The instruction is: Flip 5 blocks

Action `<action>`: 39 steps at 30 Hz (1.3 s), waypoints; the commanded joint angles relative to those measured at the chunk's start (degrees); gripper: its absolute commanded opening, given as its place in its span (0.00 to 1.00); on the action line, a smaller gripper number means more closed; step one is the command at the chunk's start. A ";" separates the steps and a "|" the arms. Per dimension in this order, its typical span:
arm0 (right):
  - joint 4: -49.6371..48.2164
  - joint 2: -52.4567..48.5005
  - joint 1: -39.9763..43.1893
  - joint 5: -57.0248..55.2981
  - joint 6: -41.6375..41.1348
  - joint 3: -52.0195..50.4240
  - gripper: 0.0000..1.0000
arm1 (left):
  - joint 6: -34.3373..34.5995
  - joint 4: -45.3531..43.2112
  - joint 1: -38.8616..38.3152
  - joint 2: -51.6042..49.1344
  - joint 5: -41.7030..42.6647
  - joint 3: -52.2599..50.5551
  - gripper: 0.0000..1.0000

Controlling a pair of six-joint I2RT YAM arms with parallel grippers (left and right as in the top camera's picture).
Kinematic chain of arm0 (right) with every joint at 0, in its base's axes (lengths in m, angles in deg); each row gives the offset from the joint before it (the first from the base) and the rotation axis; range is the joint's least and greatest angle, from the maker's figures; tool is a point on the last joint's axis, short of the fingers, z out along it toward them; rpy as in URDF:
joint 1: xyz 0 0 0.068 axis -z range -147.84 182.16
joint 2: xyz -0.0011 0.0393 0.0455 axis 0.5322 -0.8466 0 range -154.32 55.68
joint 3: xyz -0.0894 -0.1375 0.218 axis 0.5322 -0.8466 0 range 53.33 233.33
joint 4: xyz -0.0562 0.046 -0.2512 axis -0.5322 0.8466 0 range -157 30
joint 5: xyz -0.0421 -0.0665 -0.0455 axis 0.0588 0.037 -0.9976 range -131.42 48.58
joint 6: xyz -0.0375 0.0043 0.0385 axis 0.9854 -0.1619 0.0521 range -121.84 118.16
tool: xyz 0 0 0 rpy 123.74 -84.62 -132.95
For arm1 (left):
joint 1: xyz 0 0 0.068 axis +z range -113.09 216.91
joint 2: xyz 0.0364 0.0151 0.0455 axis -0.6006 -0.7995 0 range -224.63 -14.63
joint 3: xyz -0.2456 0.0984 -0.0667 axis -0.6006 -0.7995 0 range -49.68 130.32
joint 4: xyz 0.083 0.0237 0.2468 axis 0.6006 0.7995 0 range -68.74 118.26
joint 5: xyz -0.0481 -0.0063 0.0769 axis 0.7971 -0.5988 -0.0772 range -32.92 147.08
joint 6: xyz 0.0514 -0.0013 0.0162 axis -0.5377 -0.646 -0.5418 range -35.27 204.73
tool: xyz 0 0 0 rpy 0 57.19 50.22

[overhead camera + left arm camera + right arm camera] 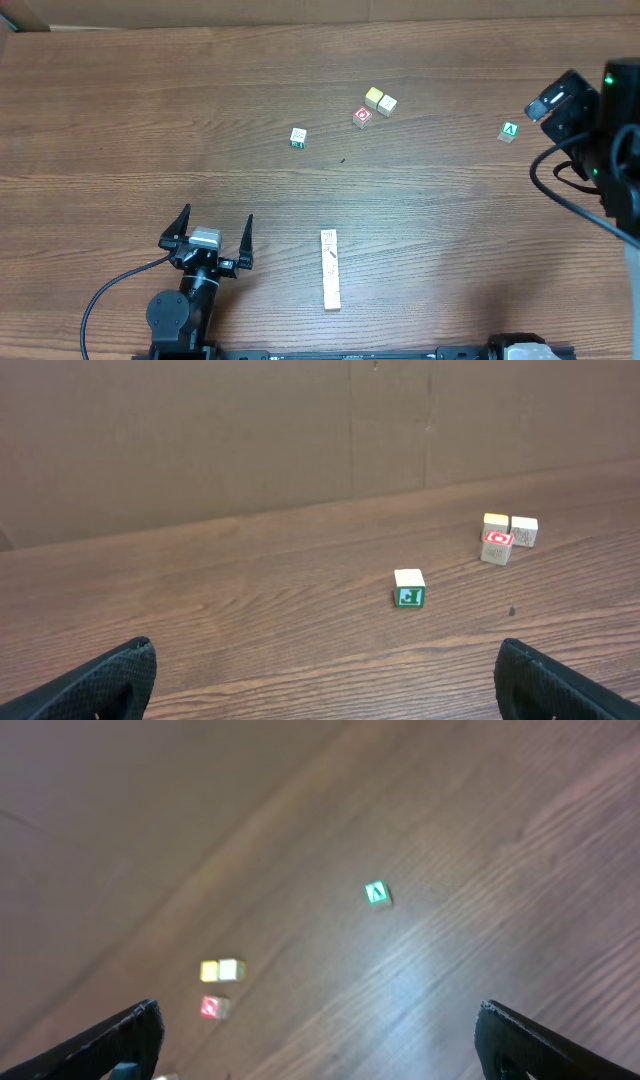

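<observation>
Overhead: five blocks [330, 268] lie in one touching row running near to far, near-centre on the table [120, 120]. They lie to the right of the left gripper [217, 214] and clear of it. That gripper's fingers are spread wide and hold nothing. The marks on the blocks are faint and too small to read. Farther off are a green-marked cube [298, 137], a red-framed cube [362, 116], and a yellow-topped cube [373, 97] touching a pale cube [387, 104]. The green "A" cube [509, 131] sits far right, beside the right arm [590, 140].

Left wrist: left gripper [325, 680] tips wide apart, empty. Green-marked cube [409, 588] ahead, print unreadable. Red-framed cube [497, 545] far right.

Right wrist: right gripper [318, 1020] tips wide apart, empty. Green "A" cube [377, 893] ahead, letter legible. Yellow-topped cube [210, 971] left, blurred.
</observation>
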 commanded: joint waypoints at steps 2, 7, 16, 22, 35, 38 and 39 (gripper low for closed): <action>-2.47 8.92 -0.02 -1.53 0.24 -2.38 1.00 | -0.90 0.13 0.31 0.61 0.87 -0.22 1.00; -10.08 20.63 -0.44 -1.01 0.26 -16.22 1.00 | -0.90 0.13 0.31 0.61 0.87 -0.22 1.00; -34.62 44.94 -2.97 6.82 0.28 -56.24 1.00 | -0.92 0.13 0.31 0.61 0.87 -0.22 1.00; -58.77 57.31 -2.97 15.69 11.45 -79.95 1.00 | -0.92 0.13 0.31 0.61 0.87 -0.22 1.00; -69.22 67.38 -3.04 17.59 20.00 -97.61 1.00 | -0.90 0.13 0.31 0.61 0.87 -0.22 1.00; -69.88 69.31 -3.04 17.62 20.48 -98.77 1.00 | -0.92 0.13 0.31 0.61 0.87 -0.22 1.00; -69.85 70.03 -3.08 17.62 21.42 -98.77 1.00 | -0.92 0.13 0.31 0.61 0.87 -0.22 1.00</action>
